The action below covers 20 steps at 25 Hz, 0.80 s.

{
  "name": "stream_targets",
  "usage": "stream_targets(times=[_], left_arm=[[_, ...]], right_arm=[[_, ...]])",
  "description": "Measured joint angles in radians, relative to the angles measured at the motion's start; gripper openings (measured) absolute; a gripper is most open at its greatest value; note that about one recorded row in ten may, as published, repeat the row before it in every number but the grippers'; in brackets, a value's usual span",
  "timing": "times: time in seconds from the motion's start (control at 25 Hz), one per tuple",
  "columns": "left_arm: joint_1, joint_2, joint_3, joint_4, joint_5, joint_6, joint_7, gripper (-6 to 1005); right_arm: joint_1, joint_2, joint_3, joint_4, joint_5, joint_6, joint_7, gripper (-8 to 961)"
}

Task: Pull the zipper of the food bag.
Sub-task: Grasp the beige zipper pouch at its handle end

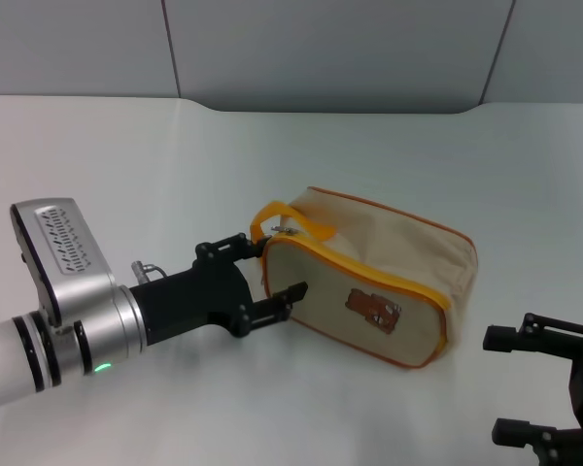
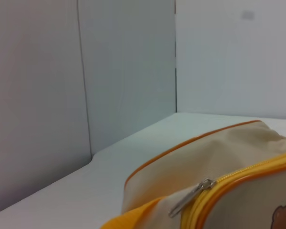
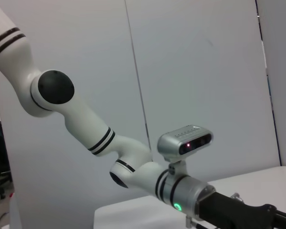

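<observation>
The food bag (image 1: 389, 257) is a beige pouch with orange piping and a brown bear patch (image 1: 373, 309). It lies on the white table at centre right. Its orange-edged zipper (image 1: 369, 272) runs around the rim, and the small silver pull tab (image 1: 287, 231) sits at the bag's left end by the orange loop handle (image 1: 272, 214). My left gripper (image 1: 272, 266) is open, with its fingers on either side of the bag's left end. The left wrist view shows the pull tab (image 2: 190, 198), the zipper (image 2: 250, 171) and the bag (image 2: 205, 155) close up. My right gripper (image 1: 513, 384) is open and parked at the lower right.
The white table (image 1: 175, 155) reaches back to grey wall panels (image 1: 330, 49). The right wrist view shows only the left arm (image 3: 90, 131) and its wrist camera (image 3: 186, 140) against the panels.
</observation>
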Motion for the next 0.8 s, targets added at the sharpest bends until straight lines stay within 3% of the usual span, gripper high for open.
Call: stream_targets(times=[0.32,0.52,0.68,0.8], left_arm=[[-0.008,0.000,-0.024,-0.036,-0.002,0.004,0.045,618],[-0.040,0.000,-0.028,-0.062,-0.006,-0.066,0.034,336],[-0.051,0.000,-0.028,-0.082,-0.006,-0.077,0.051,203],[-0.051,0.000,-0.029,-0.084,-0.006,-0.070,0.057,174]], right_arm=[[0.007,0.008,0.000,0.002,-0.002,0.020,-0.001,832],[0.007,0.008,0.000,0.003,-0.003,0.024,-0.002,831],[0.004,0.008,0.000,0.003,-0.002,0.024,-0.002,831],[0.003,0.008,0.001,0.003,-0.001,0.024,-0.002,831]])
